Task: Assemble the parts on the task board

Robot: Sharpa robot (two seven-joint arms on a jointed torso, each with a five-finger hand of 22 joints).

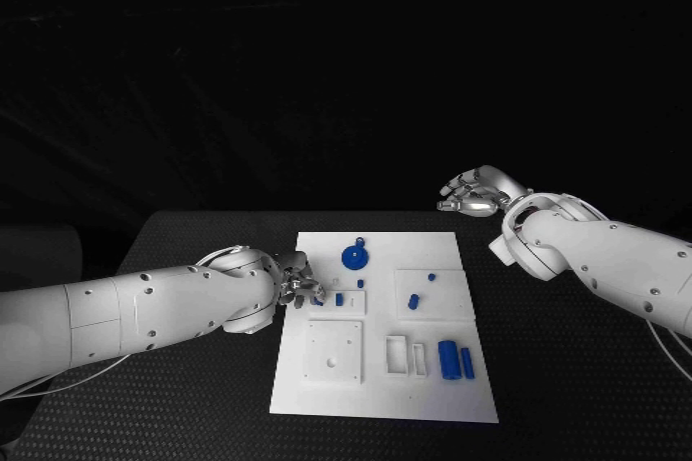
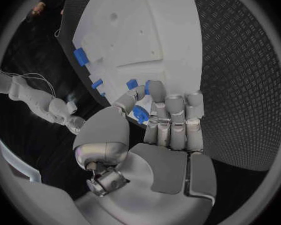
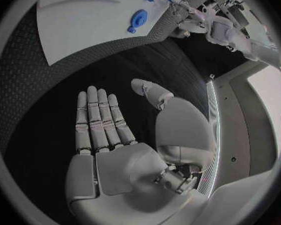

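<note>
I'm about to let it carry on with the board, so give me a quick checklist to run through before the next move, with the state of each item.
1. Left robot hand holds a part: ok, a small blue piece sits pinched at its fingertips.
2. Left robot hand is over the task board: ok, at the board's left edge.
3. Right robot hand is out of the way: ok, open, fingers straight, above the black table beyond the board's far right corner.
4. Round blue part undisturbed: ok, lies at the board's far end.
5. Which slot the held piece fits: cannot tell.
</note>
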